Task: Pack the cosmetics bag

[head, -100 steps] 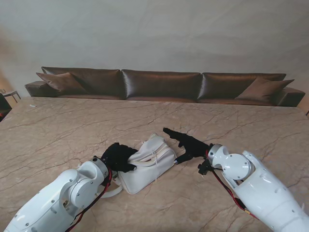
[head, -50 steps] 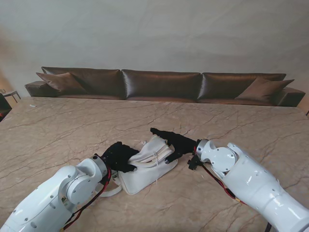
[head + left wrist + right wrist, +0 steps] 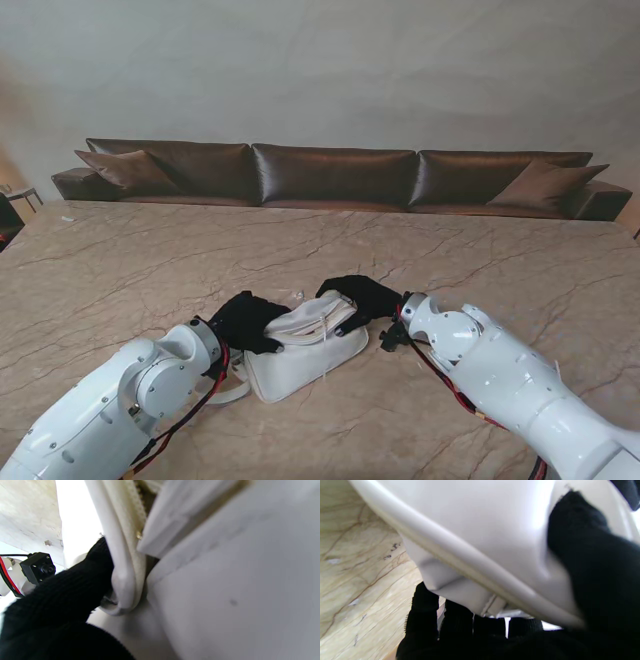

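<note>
Marble table (image 3: 150, 260), sofa (image 3: 330, 175) behind: white cosmetics bag (image 3: 300, 350) lay lengthwise between my hands, left hand (image 3: 245, 322) clamped on its near-left end, right hand (image 3: 362, 298) curled over its far-right end, both fingers closed on it.

The stand view was lit softly and evenly, with only faint shadows seen on the table (image 3: 120, 260). Both wrist views were blurred at close range, and the white bag (image 3: 225, 580) was overexposed in places.

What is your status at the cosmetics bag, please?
Left hand shut on white cosmetics bag, right hand gripping its other end. Bag on marble table. Nothing in the way.
</note>
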Motion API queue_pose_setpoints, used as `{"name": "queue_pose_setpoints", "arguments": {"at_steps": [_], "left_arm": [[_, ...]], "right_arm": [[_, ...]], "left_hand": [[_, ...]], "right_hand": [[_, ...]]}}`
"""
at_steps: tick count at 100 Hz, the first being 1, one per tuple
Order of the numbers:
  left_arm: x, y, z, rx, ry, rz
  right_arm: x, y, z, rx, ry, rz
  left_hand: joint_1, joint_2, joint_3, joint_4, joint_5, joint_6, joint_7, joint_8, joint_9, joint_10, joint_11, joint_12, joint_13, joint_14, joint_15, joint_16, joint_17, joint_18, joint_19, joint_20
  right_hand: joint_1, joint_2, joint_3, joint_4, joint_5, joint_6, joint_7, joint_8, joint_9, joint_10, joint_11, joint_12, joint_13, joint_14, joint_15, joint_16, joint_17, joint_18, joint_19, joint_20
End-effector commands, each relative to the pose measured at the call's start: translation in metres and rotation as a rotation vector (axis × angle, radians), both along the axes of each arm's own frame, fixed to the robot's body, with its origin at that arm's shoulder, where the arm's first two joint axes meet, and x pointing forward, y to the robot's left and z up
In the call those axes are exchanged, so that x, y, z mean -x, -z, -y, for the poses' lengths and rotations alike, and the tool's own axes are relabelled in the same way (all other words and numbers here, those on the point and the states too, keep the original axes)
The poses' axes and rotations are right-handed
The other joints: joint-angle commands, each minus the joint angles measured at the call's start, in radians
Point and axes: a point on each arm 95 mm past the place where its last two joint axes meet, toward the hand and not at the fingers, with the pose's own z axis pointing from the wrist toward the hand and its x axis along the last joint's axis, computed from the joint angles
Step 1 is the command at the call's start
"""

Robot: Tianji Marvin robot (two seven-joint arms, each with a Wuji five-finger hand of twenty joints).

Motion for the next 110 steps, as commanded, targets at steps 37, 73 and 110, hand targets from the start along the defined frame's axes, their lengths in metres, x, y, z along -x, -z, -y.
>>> {"name": "queue_pose_setpoints", "arguments": {"at_steps": [37,73,110], "left_arm": [[0.013,-0.053,-0.028,0.298,-0.115,0.133],[0.025,-0.059,0.01,0.122,0.187,0.357],[0.011,-0.043,0.042,0.012,0.312,0.481]], "right_arm": [[0.016,0.019,-0.012,-0.03,0.034,-0.041],[0.016,0.014,-0.015,-0.04,0.033,-0.056],[0.018,0.015,-0.013,-0.05,0.041,-0.065]], "left_hand": [[-0.338,0.238,0.11,0.294,-0.119,-0.073,-0.436,-0.294,-0.484,-0.012,-0.067,-0.518,-0.378,-0.023,-0.382,-0.314,-0.219,-0.006,-0.36,-0.063],[0.005,0.085,0.263,0.234,-0.08,-0.24,-0.397,-0.309,-0.549,-0.063,-0.047,-0.547,-0.559,-0.08,-0.373,-0.362,-0.284,-0.123,-0.378,-0.151],[-0.102,0.083,0.277,0.219,-0.117,-0.25,-0.334,-0.279,-0.578,-0.076,-0.001,-0.525,-0.568,-0.084,-0.304,-0.346,-0.283,-0.129,-0.347,-0.153]], "right_hand": [[0.174,0.238,0.157,0.026,0.229,-0.171,0.132,0.025,0.245,-0.027,0.02,0.0,0.2,0.044,0.178,0.098,0.062,0.03,0.097,0.064],[0.176,0.264,0.136,0.022,0.23,-0.153,0.121,-0.003,0.242,-0.021,0.027,0.002,0.197,0.049,0.188,0.109,0.06,0.033,0.102,0.071],[0.164,0.277,0.12,0.017,0.231,-0.138,0.113,-0.058,0.249,-0.017,0.027,-0.002,0.201,0.052,0.19,0.112,0.061,0.039,0.1,0.074]]}}
